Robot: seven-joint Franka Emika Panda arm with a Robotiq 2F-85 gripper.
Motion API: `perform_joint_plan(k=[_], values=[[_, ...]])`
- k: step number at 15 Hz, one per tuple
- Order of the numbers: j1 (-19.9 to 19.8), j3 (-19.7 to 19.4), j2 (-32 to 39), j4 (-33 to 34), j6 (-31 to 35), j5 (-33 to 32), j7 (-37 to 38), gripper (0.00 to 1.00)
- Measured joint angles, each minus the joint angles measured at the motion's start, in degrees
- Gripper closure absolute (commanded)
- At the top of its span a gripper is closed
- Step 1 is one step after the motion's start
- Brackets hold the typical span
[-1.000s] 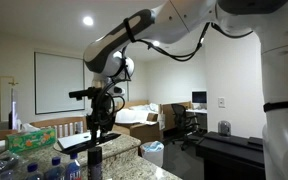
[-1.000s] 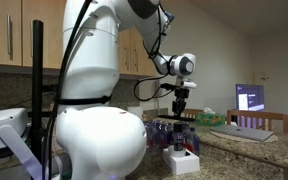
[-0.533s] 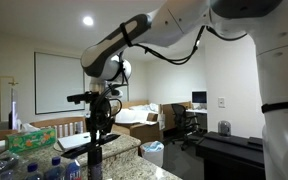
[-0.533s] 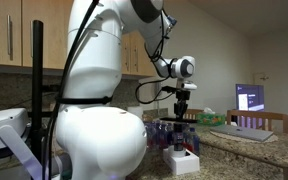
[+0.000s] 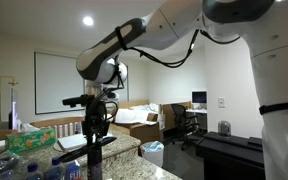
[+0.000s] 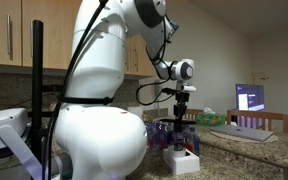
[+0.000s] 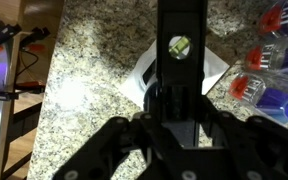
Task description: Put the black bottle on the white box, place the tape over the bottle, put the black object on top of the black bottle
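In gripper (image 7: 179, 125), black bottle (image 7: 180, 45) hides white box (image 7: 142, 78) ctr.

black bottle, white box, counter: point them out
black bottle (image 7: 182, 95), wrist view, middle of its dark body
white box (image 7: 217, 65), wrist view, top face right of the bottle
counter (image 7: 84, 60), wrist view, bare granite left of the box

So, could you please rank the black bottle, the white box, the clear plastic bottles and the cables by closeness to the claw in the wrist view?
1. black bottle: centre of the view, gripped in the claw.
2. white box: just beyond, behind the bottle.
3. clear plastic bottles: off to the right edge.
4. cables: far left edge, farthest away.
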Motion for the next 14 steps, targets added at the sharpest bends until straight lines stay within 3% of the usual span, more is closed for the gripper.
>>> perform_joint_plan(k=[14], values=[[0.0,-0.2,0.3,0.5,-0.1,-0.9,2.2,0.82]])
